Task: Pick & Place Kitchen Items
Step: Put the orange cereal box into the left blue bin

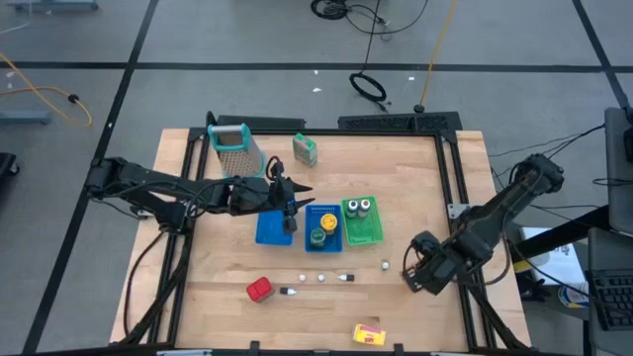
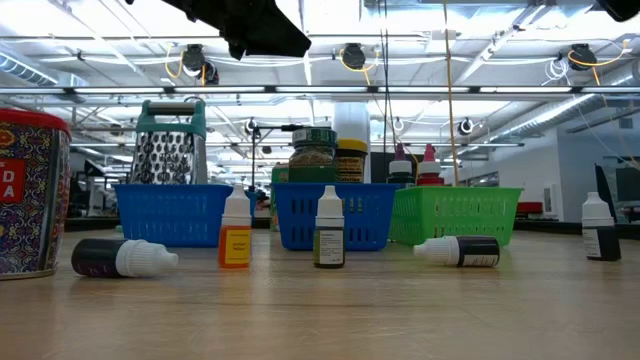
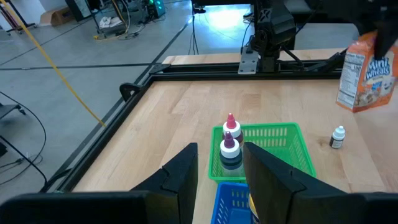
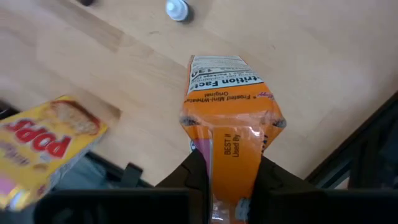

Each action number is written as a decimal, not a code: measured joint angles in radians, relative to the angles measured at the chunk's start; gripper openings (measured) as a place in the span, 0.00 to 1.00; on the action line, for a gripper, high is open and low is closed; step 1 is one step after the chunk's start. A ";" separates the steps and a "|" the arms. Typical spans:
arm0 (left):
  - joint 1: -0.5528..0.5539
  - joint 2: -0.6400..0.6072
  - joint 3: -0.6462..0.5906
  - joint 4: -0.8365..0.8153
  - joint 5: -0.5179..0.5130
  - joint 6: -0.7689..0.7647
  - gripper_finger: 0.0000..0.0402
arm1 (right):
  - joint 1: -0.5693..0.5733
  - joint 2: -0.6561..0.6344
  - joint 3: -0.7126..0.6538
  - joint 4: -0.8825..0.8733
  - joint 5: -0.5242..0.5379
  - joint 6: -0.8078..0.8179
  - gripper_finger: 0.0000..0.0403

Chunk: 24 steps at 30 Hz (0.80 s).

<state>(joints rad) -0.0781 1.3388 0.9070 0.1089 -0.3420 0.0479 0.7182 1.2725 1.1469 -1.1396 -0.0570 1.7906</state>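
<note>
Right wrist view: fingers [image 4: 231,186] grip orange packet [image 4: 231,118] (upright).

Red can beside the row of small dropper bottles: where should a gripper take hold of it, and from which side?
Probably by its round side wall, coming straight down from above. The red can stands upright, and only the lying dropper bottle is close, so the fingers should avoid that side. The left gripper is partly shut, while the right gripper holds the orange packet.

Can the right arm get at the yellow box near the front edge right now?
Probably not yet: the right gripper is shut on the orange packet. The yellow box lies in the open, nothing around it.
</note>
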 joint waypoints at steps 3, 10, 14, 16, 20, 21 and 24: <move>0.000 0.000 0.000 0.000 0.000 0.000 0.32 | -0.024 -0.045 0.000 0.001 0.000 -0.047 0.10; 0.000 0.000 0.000 0.000 0.000 0.000 0.32 | -0.093 -0.125 0.000 0.008 0.001 -0.182 0.10; 0.000 0.000 0.000 0.000 0.000 0.000 0.32 | -0.149 -0.160 0.000 0.034 0.004 -0.264 0.10; 0.000 0.000 0.000 0.000 0.000 0.000 0.32 | -0.185 -0.169 0.000 0.060 0.003 -0.313 0.10; 0.000 0.000 0.000 0.016 0.000 0.051 0.32 | -0.270 -0.175 0.000 0.128 -0.012 -0.443 0.10; 0.000 0.000 0.000 0.030 0.000 0.058 0.32 | -0.293 -0.175 0.000 0.140 -0.025 -0.472 0.10; 0.000 0.000 0.000 0.049 0.000 0.048 0.32 | -0.353 -0.173 0.000 0.168 -0.040 -0.554 0.10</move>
<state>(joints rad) -0.0781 1.3384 0.9070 0.1582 -0.3420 0.0963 0.3650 1.0993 1.1469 -0.9711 -0.0972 1.2362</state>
